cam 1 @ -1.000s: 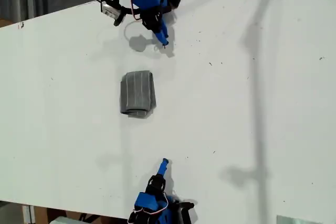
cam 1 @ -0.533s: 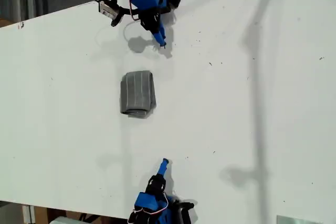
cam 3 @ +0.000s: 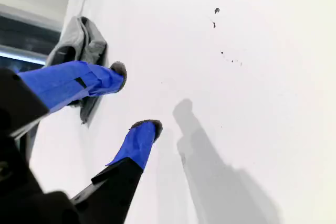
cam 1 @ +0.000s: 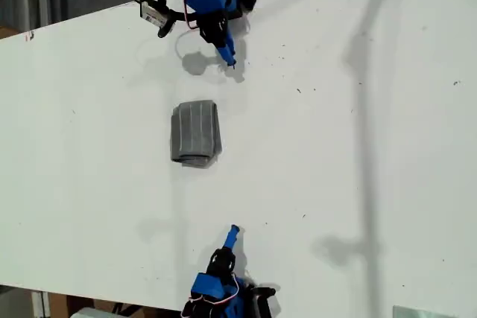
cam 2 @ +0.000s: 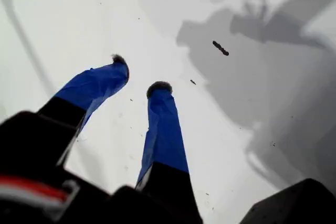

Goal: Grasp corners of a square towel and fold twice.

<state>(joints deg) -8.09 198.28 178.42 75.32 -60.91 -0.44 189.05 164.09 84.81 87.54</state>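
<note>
The towel lies as a compact folded bundle mid-desk; both folds appear done. My first claw and my second claw stand apart, empty. Next, judged: only retreat remains.

towel on table | midway between both arms

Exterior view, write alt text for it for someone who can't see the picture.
A grey striped towel, folded into a small thick rectangle, lies on a white table, touched by neither arm. One blue arm reaches in from the exterior view's top edge and another from its bottom edge, each tip pointing toward the towel but well short of it.
</note>
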